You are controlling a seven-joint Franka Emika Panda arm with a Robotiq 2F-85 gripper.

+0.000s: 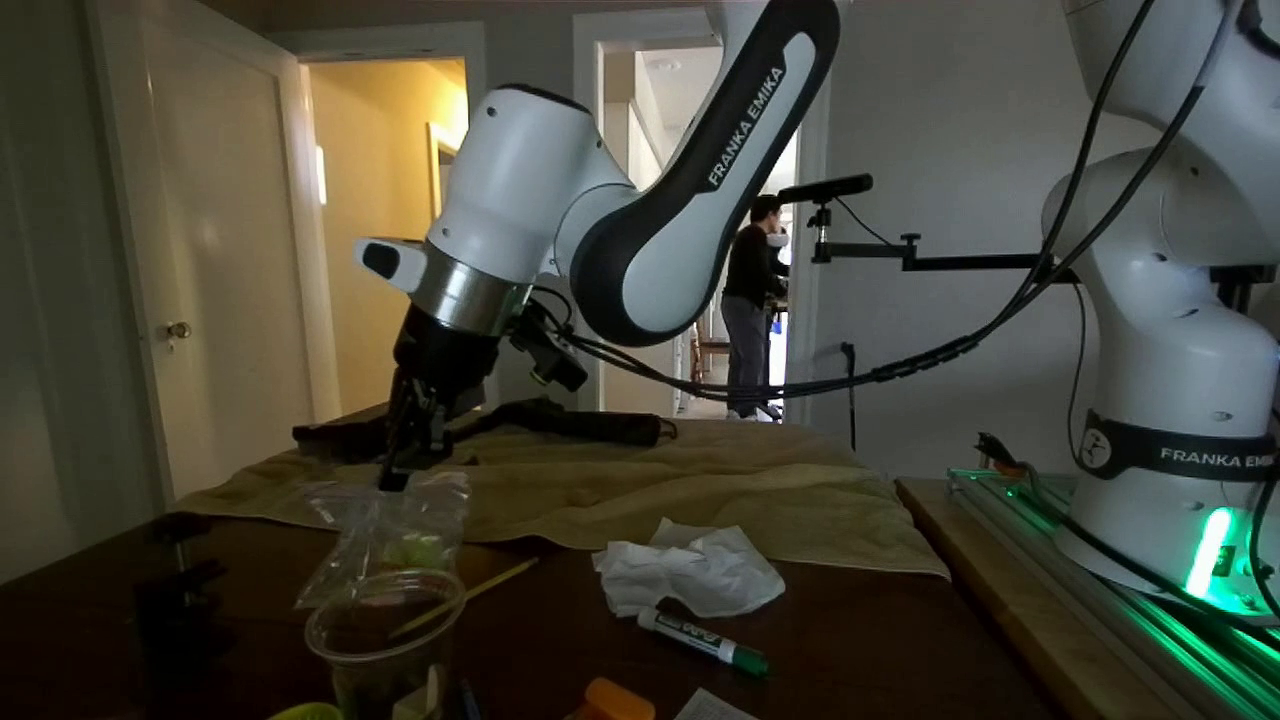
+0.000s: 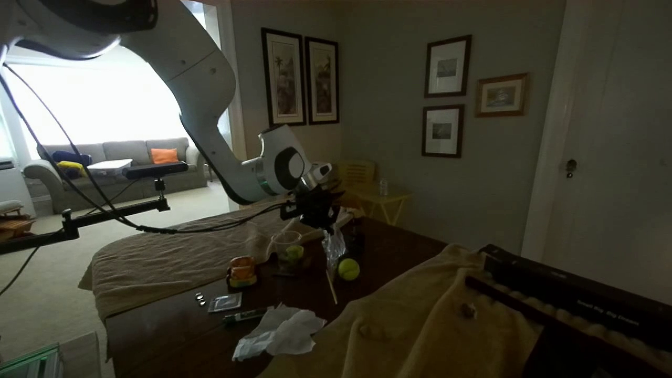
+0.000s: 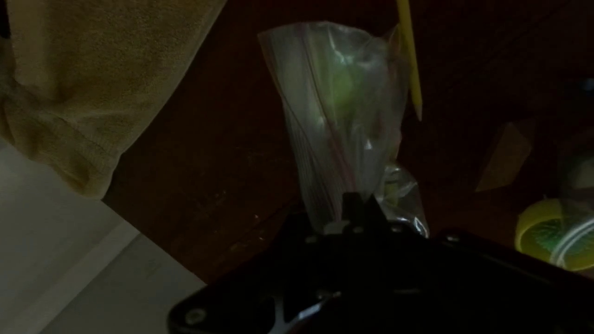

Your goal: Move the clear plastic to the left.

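The clear plastic is a zip bag [image 1: 375,525], hanging from my gripper [image 1: 398,478] over the dark table. It also shows in an exterior view [image 2: 334,248] below the gripper [image 2: 328,227]. In the wrist view, the two fingertips [image 3: 359,199] are together with the bag [image 3: 301,88] pinched between them, its zip strip running up from the jaws. A yellow-green tennis ball [image 2: 349,269] sits beside the bag and shows through it in the wrist view. Whether the bag's lower end touches the table cannot be told.
A yellow pencil [image 2: 332,287] lies by the bag. A clear cup [image 1: 385,655], an orange item [image 2: 241,270], a green-capped marker [image 1: 700,640] and crumpled white paper [image 1: 690,575] are on the table. A dark clamp [image 1: 180,575] stands at the edge. A tan towel [image 1: 700,490] covers part of it.
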